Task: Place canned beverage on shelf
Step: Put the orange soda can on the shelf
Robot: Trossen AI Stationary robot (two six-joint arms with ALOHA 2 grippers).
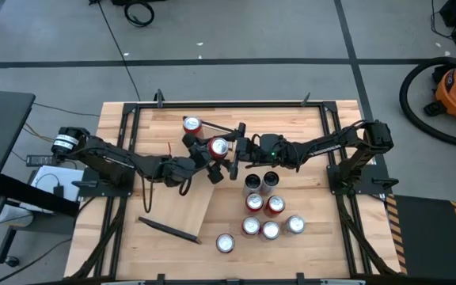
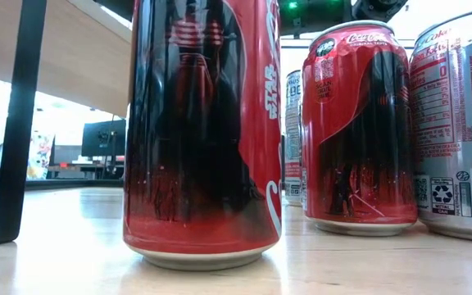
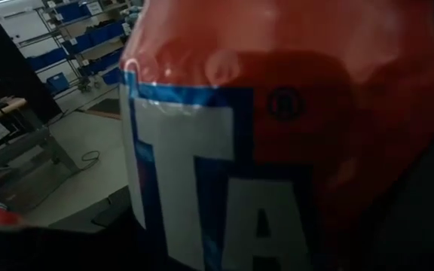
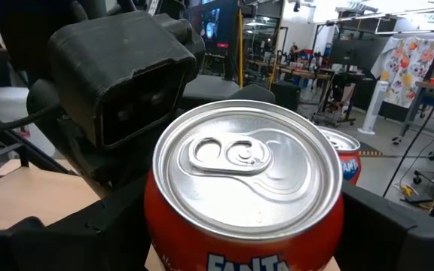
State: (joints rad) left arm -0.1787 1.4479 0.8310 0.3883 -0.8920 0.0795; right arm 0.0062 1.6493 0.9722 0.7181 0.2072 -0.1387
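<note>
A red Fanta can (image 1: 218,146) stands upright over the far part of the shelf (image 1: 188,202), a pale plank with a dark bar (image 1: 169,229) at its near end. My left gripper (image 1: 210,158) comes at the can from the table's left and my right gripper (image 1: 232,149) from the right; both are shut on it. The can's silver top (image 4: 247,162) fills the right wrist view and its side wall (image 3: 277,113) fills the left wrist view. A second red can (image 1: 191,124) stands on its base at the shelf's far end. Whether the held can's base touches the shelf is hidden. My left gripper holds the can's side wall (image 1: 214,153), reaching level from the table's left and near side. In its own wrist view the can hides the fingers, so the exact place does not show. My right gripper pinches the can's side wall (image 4: 164,226) below the rim between its two fingers (image 4: 89,233), level from the table's right. The can stays upright, top up.
Several cans (image 1: 264,206) stand grouped on the tabletop right of the shelf, and one can (image 1: 225,242) stands alone near the front edge. In the low view these cans (image 2: 203,123) loom close, with the raised shelf (image 2: 64,49) and its dark leg (image 2: 15,123) at left.
</note>
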